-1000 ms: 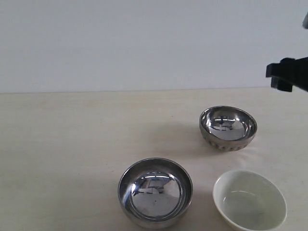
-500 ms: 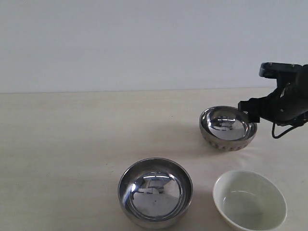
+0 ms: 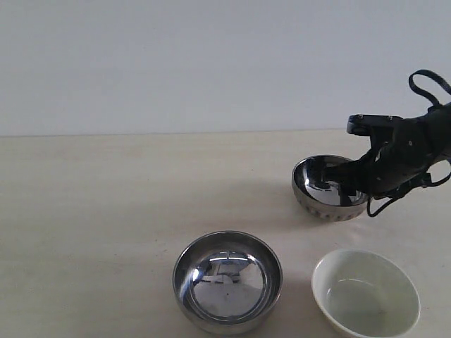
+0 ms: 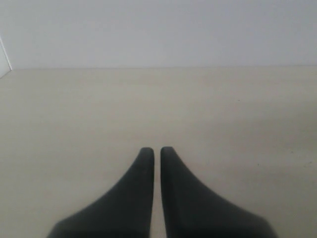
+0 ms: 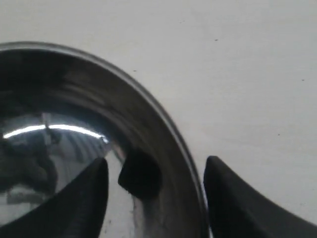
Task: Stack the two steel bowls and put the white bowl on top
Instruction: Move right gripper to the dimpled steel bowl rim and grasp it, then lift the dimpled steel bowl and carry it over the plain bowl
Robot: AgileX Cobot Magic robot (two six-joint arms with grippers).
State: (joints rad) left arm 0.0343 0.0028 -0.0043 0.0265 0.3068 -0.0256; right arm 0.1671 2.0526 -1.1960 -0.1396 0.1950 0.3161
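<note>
Pincer, left (image 4: 154, 151): jaws shut together, holding nothing, over the bare pale counter (image 3: 106, 211). Smooth-sided shiny steel bowl (image 3: 227, 282): upright, front centre. Dimpled shiny steel bowl (image 3: 331, 189): upright, further back and to the right. Glossy off-white shallow bowl (image 3: 366, 292): front right, apart from both. Pincer, right (image 5: 156, 166): jaws apart, straddling the dimpled bowl's right-hand rim, one finger inside and one outside, nothing clamped yet. Right arm is nearer by far; the smooth bowl lies forward-left of it.
</note>
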